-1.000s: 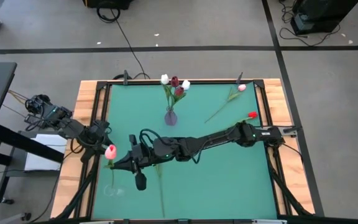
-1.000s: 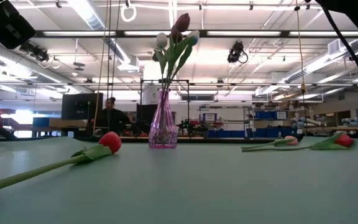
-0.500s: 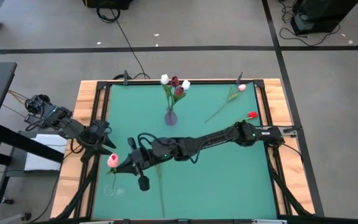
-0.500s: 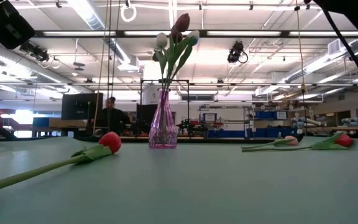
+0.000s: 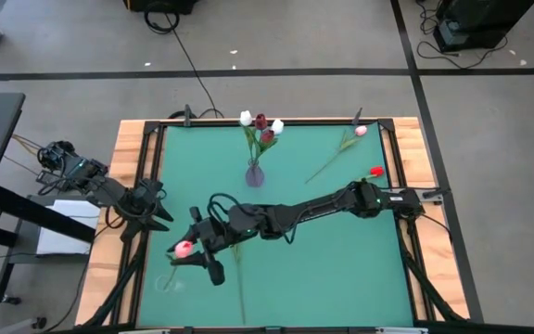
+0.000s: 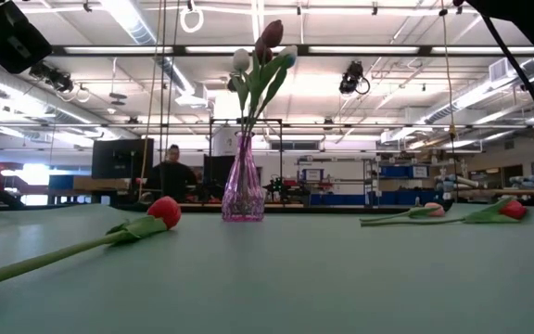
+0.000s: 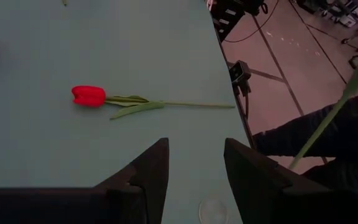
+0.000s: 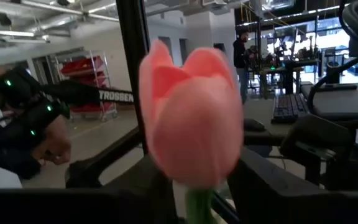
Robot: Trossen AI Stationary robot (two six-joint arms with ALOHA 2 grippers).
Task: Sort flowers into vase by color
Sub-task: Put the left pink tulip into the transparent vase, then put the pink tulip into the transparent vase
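Petals of a smooth pink tulip bud point(image 8: 191, 127) fill our right tool's point(image 5: 193, 252) own view between its parted fingers; overhead, it's small beside that tool. Left tool point(image 7: 194, 171) gapes, empty.

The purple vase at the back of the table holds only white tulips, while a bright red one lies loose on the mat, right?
Not quite. The purple vase holds white tulips and dark red tulips together, as the low view shows. The rest stands: a bright red tulip does lie loose on the green mat.
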